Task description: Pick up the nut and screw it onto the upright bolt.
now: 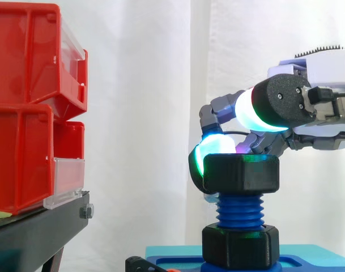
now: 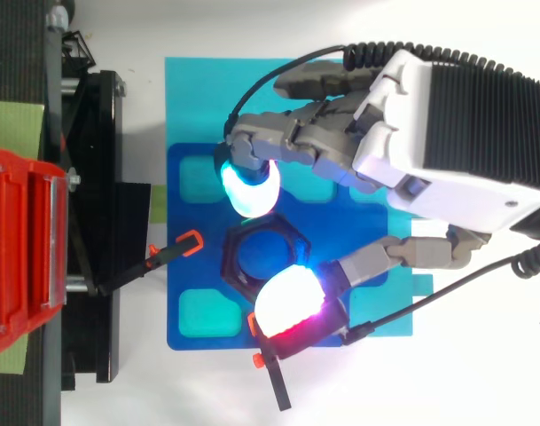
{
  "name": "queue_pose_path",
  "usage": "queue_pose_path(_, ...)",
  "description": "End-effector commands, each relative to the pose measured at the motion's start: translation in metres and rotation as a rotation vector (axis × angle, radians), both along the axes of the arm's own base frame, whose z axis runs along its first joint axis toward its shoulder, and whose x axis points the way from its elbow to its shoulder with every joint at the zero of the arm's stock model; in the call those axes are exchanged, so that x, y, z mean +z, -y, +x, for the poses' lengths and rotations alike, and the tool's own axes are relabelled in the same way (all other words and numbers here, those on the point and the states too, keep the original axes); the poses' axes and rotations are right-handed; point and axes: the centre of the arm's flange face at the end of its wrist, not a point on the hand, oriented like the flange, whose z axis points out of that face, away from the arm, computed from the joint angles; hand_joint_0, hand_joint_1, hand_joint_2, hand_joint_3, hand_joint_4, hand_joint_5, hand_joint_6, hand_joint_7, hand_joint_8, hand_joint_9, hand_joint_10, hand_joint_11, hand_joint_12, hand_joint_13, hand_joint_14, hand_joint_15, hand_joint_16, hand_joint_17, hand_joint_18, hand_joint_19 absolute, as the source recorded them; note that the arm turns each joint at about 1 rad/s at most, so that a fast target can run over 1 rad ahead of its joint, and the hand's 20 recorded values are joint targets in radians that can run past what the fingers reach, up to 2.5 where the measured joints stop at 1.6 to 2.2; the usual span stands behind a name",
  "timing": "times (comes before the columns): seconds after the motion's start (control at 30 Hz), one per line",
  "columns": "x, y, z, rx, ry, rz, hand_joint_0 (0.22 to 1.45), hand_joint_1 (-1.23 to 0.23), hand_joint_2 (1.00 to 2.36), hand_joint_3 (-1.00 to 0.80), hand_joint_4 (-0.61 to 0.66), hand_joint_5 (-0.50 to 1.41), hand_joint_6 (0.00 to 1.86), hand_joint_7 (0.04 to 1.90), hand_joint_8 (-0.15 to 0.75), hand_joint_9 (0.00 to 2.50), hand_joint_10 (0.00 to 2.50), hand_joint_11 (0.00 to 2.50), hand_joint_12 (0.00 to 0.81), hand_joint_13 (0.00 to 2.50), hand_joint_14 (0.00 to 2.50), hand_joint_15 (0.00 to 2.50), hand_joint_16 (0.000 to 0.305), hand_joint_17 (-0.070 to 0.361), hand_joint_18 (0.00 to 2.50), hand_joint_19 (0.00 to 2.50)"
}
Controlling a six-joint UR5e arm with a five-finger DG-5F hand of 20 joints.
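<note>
1. Red bins [image 1: 25,113] are stacked on a black stand [image 1: 36,229] at the left, cut off by the frame edge.
2. At centre the blue bolt [image 1: 240,208] stands upright on a blue plate [image 2: 190,266]. The black nut [image 1: 241,173] sits level on its top, and a second black nut [image 1: 240,245] sits low on the thread.
3. The hand [image 2: 429,115] reaches in from the right, palm down, its fingers curled, one tip behind the upper nut and the other raised above it. A cyan fingertip [image 2: 249,188] is at its far-left side and a white-red pad [image 2: 289,302] above its near side.
4. From above, the near pad covers one corner of the nut. From the side, the nut hides the bolt's top, so I cannot tell how far it is threaded. The arm is cut off at the right.
</note>
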Motion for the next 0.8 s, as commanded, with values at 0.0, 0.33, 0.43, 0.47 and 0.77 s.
queue_pose_path(0.0, -0.001, 0.005, -0.001, -0.004, -0.01, -0.002, 0.47, -0.37, 1.0, -0.5, 0.21, 0.02, 0.5, 1.54, 0.316, 1.02, 0.0, 0.0, 0.33, 0.91, 0.0, 0.0, 0.052, 0.117, 0.76, 0.0)
queue_pose_path(0.33, -0.002, 0.015, -0.01, -0.007, -0.081, -0.017, 0.48, -0.36, 1.0, -0.5, 0.16, 0.05, 0.53, 1.41, 0.243, 1.32, 0.0, 0.0, 0.302, 1.0, 0.0, 0.0, 0.05, 0.114, 0.8, 0.0)
queue_pose_path(0.43, 0.0, 0.019, -0.013, -0.011, -0.093, -0.021, 0.48, -0.36, 1.0, -0.5, 0.14, 0.06, 0.56, 1.35, 0.214, 1.41, 0.0, 0.0, 0.282, 1.04, 0.0, 0.0, 0.049, 0.11, 0.83, 0.0)
queue_pose_path(0.47, 0.006, 0.02, -0.015, -0.013, -0.092, -0.022, 0.48, -0.35, 1.0, -0.5, 0.14, 0.06, 0.56, 1.33, 0.2, 1.45, 0.0, 0.0, 0.278, 1.06, 0.0, 0.0, 0.049, 0.11, 0.84, 0.0)
queue_pose_path(0.77, 0.048, 0.04, -0.024, -0.039, -0.04, -0.033, 0.46, -0.28, 1.0, -0.5, 0.28, -0.02, 0.51, 1.21, 0.324, 1.32, 0.0, 0.06, 0.351, 1.0, 0.0, 0.0, 0.059, 0.134, 0.84, 0.0)
